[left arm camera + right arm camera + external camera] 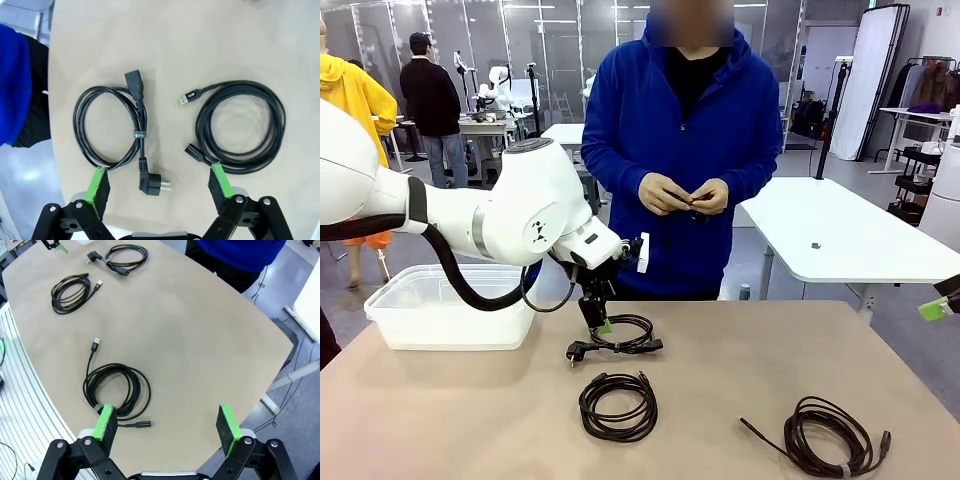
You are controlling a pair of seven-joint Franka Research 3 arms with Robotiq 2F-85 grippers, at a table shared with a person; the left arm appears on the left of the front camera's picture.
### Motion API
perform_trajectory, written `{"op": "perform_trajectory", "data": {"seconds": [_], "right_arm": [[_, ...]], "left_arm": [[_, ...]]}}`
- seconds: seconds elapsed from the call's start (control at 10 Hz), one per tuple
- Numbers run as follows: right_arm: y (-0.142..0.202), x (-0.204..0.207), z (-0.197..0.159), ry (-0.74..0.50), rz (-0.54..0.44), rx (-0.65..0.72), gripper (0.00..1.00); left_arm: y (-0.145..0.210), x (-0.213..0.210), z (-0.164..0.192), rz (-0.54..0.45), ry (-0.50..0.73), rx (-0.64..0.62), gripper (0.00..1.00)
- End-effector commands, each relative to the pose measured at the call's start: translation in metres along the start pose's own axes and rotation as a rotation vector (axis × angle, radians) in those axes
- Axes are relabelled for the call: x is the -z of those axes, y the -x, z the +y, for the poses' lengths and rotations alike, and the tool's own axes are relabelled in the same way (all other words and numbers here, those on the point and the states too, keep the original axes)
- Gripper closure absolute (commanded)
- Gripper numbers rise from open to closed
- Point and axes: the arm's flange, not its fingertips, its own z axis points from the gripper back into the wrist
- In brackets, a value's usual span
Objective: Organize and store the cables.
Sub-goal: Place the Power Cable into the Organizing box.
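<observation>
Front, left pincer (602, 322): reaches down from the left arm, well above the power-cord coil (625, 338); its spread cannot be read from this angle, and it is not touching the cord
Front, cables: the power-cord coil lies farthest from the robot, the USB coil (618, 405) nearer the robot, the larger coil (830, 437) well apart at the near right, all flat on the surface (740, 370)
Front, surroundings: a clear bin (440, 310) sits at the far left behind the arm; a person (680, 120) in blue stands across the surface, both hands (685, 195) together at the waist
Left wrist, left pincer: fingers wide apart, nothing between them; one pad over the rim of the power-cord coil, the other over the rim of the USB coil, the wall plug between them
Left wrist, cables: two coils side by side, apart; the power-cord coil is tied with a band
Right wrist, right pincer (166, 424): fingers wide apart, holding nothing, at the surface's edge
Right wrist, cables: the larger coil lies just beside one pad, its USB end stretched out; the other two coils are far off
</observation>
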Motion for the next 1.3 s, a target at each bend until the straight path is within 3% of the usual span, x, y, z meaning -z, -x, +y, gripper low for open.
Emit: {"op": "perform_trajectory", "data": {"seconds": [0.0, 1.0, 1.2], "right_arm": [[-0.002, -0.001, 0.000, 0.005, -0.001, 0.017, 0.00], [-0.002, -0.001, 0.000, 0.005, -0.001, 0.017, 0.00], [-0.002, -0.001, 0.000, 0.005, -0.001, 0.017, 0.00]], "left_arm": [[-0.009, 0.010, 0.029, 0.047, 0.062, 0.004, 0.00], [-0.018, 0.100, 0.084, 0.188, 0.314, -0.065, 0.00], [-0.019, 0.118, 0.089, 0.220, 0.298, -0.077, 0.00]]}}
